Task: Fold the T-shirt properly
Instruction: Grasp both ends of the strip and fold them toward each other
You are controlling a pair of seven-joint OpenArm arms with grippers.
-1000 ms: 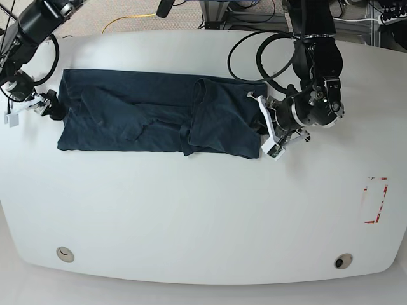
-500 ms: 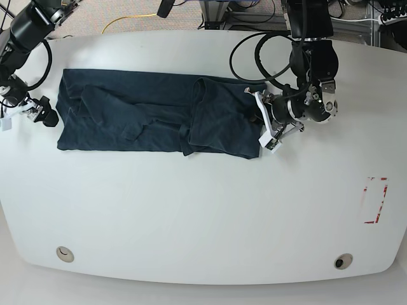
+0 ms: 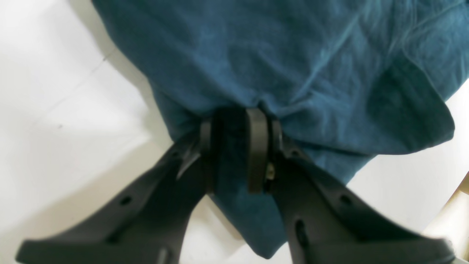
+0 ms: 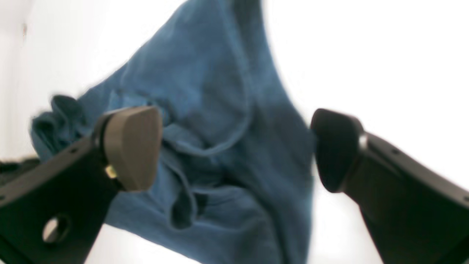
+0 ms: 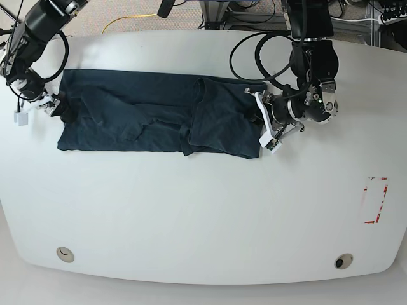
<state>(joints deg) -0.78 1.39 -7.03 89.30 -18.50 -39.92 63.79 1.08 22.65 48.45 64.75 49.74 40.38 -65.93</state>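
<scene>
The dark navy T-shirt (image 5: 159,114) lies flat and lengthwise across the far half of the white table, with its right part folded over in a flap (image 5: 222,121). My left gripper (image 5: 262,124) is at the shirt's right edge. In the left wrist view it (image 3: 236,115) is shut on a bunched fold of the cloth (image 3: 293,55). My right gripper (image 5: 56,105) is at the shirt's left edge. In the right wrist view it (image 4: 234,146) is open, with rumpled cloth (image 4: 220,121) between the two fingers, blurred.
The white table (image 5: 191,210) has a red-marked rectangle (image 5: 375,200) at its right side and two round holes (image 5: 63,254) (image 5: 343,260) near the front edge. Black cables (image 5: 254,57) loop behind the left arm. A yellow cable (image 5: 127,19) lies on the floor beyond.
My right gripper drew away to the left of the shirt, then came back to its left edge. My left gripper shifted slightly left and stays at the right edge.
</scene>
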